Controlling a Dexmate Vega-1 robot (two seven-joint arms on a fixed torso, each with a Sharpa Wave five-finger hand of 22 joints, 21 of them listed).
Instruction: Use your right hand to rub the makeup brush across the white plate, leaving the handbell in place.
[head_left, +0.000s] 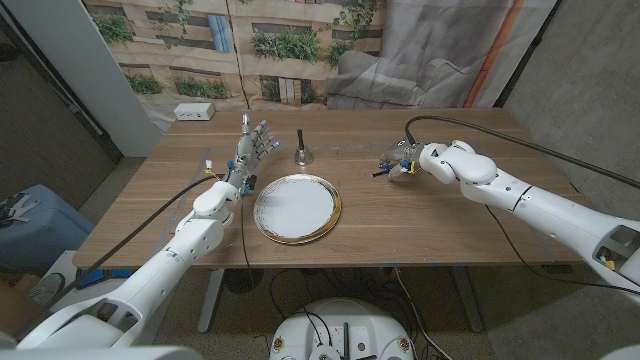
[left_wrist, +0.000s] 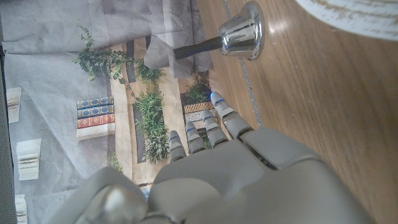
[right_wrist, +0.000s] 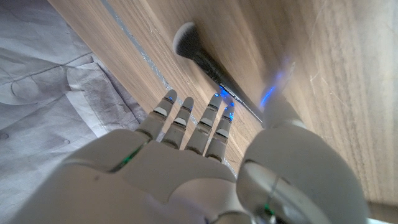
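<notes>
while the right hand (right_wrist: 205, 180), fingers spread and holding nothing, hovers over the makeup brush (right_wrist: 202, 56) lying on the table (head_left: 450, 215), grasping and rubbing the white plate (head_left: 297, 209) remain; handbell (head_left: 301, 154) untouched.

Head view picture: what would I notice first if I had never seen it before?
Probably the white plate with its gold rim, near the middle of the wooden table. Just behind it stands a shiny silver handbell. On either side a white arm reaches in: the left robot hand stands beside the plate, and the right robot hand is over the makeup brush.
</notes>
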